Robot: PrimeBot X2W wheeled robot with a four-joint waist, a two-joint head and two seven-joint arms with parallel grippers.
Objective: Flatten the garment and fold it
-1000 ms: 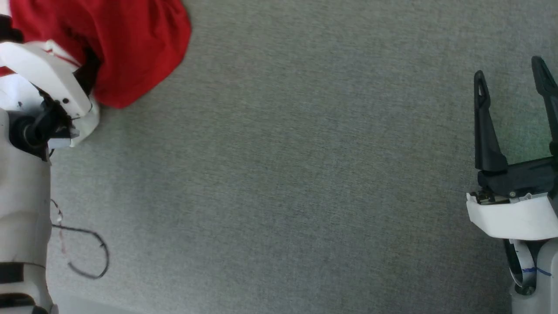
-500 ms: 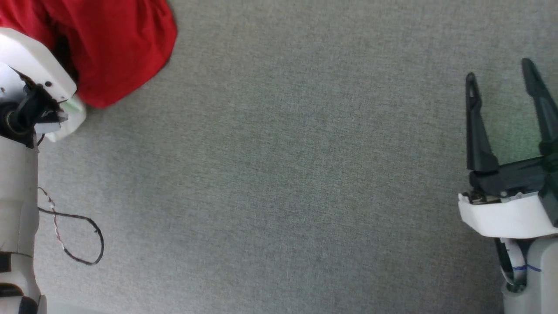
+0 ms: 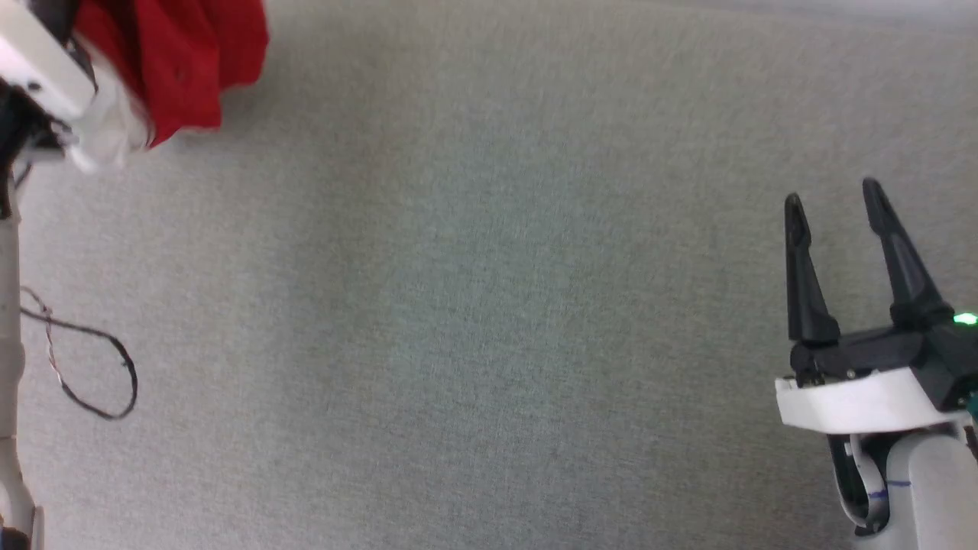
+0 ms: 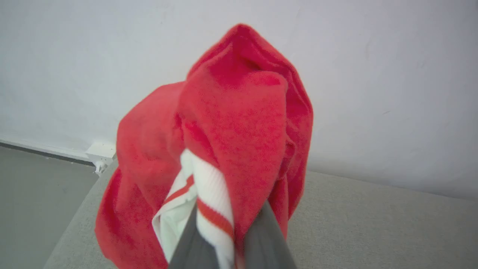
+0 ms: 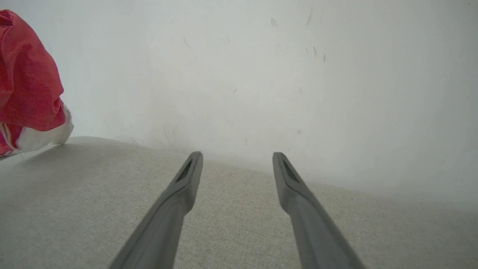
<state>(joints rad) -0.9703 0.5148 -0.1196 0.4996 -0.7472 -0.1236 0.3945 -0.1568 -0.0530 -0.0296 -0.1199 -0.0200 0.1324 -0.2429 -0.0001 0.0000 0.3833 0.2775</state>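
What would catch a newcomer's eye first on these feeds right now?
The red garment stands out: it is bunched up around the left tool, which is shut on its striped white trim, and in the head view it sits at the far upper left. Next comes the right tool at the lower right, jaws open and empty over the grey cloth surface.

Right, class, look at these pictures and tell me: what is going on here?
The robot's left tool is shut on a red jersey T-shirt, pinching it at the white, red-striped trim. The shirt is bunched up at the far left of the grey fabric surface, not yet flattened. The right tool is open over that surface, holding nothing.
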